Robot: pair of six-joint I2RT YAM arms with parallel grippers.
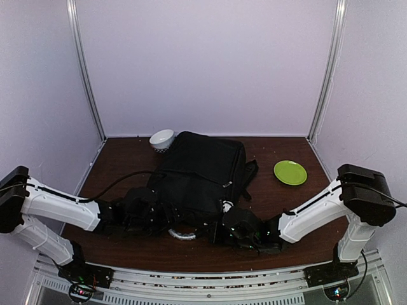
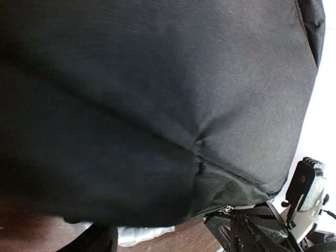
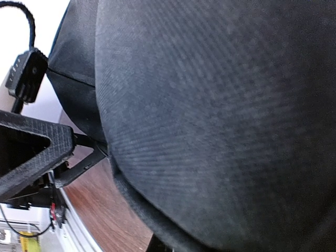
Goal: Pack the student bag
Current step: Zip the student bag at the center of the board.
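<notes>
Plainly, both arms reach in low from the near edge and meet at the near end of the student bag (image 1: 200, 175), which lies flat across the middle of the worktop (image 1: 127, 159) and runs back almost to the far edge. The left gripper (image 1: 152, 213) sits against the bag's near-left corner and the right gripper (image 1: 232, 222) against its near-right corner, with the grey-white handle (image 1: 181, 234) curving out between them towards the near edge.

Both wrist cameras are filled with black fabric, so each pincer is pressed close to the cloth. Whether either is clenched on it or released, I cannot tell: the fingertips are lost against the dark material. Flanking the handle end like this looks like a way to get hold of the mouth of the bag or to steady it. I see no open zip, so packing seems hardly begun.

Further back, a strap (image 1: 250, 175) trails off the bag's right side. Beyond it a green plate (image 1: 290, 172) lies towards the far-right corner, well apart from the bag. A white bowl (image 1: 162, 139) sits upright at the far edge, touching or just beside the bag's far-left corner. Neither blocks the arms. The hindrance is the limp fabric itself.
</notes>
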